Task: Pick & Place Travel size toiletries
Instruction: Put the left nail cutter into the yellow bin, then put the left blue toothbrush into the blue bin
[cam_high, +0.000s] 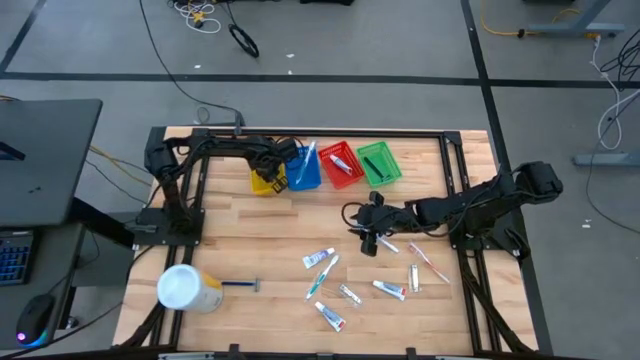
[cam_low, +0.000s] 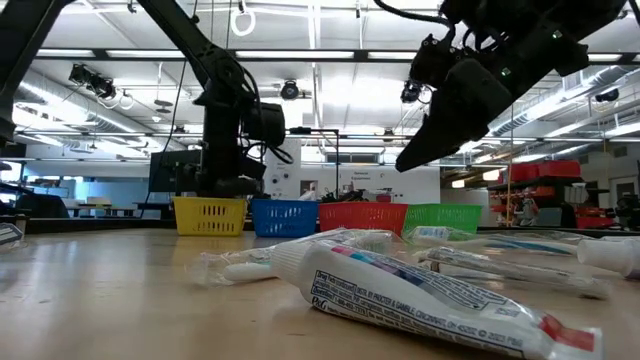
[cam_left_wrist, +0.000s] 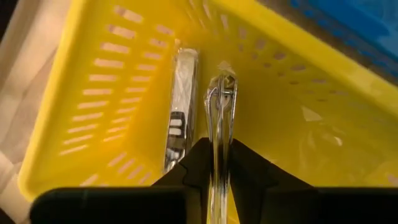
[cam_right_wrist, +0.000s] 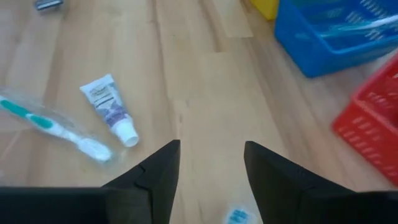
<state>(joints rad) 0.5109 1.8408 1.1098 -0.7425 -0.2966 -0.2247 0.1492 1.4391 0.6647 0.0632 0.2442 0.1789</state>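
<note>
Left tool hangs inside the yellow basket at the table's far edge, fingers pinched on a clear-wrapped item. Right tool, fingers apart and empty, hovers mid-table. Some toiletries already sit in baskets; roughly eight toiletries remain near the front edge.
</note>
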